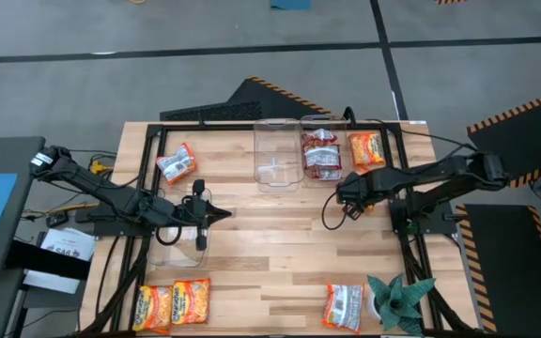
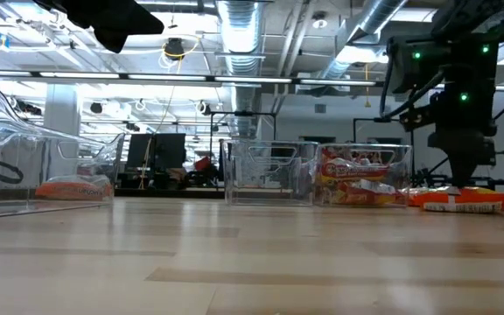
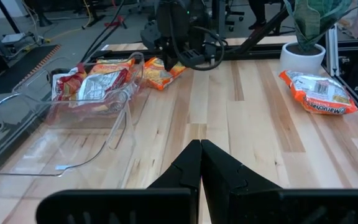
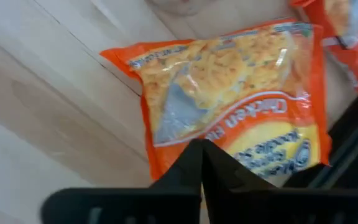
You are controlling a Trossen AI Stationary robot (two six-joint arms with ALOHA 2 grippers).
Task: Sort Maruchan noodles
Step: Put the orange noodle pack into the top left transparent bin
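Observation:
An orange Maruchan noodle packet (image 4: 229, 81) lies flat on the table at the far right, beside two clear bins (image 1: 275, 155). The right-hand bin (image 1: 322, 150) holds white-and-red packets. My right gripper (image 4: 201, 148) stands down on the orange packet with its fingers together. My left gripper (image 3: 201, 146) is shut and holds nothing, hanging above the table's left middle (image 1: 222, 214). Other packets lie at the far left (image 1: 177, 166), near left (image 1: 172, 305) and near right (image 1: 344, 307). My right gripper meets the orange packet at the orange border on one side (image 4: 173, 146), coming from above and pointing steeply down. Its fingertips are closed together there and hide the place of contact. The packet lies flat on the table (image 2: 458, 203).
A third clear bin (image 1: 178, 246) sits under my left arm. A teal spiky plant in a white pot (image 1: 397, 300) stands at the near right corner. A black frame rail (image 1: 270, 124) runs along the table's edges. Bare wood (image 1: 280, 244) spans the middle.

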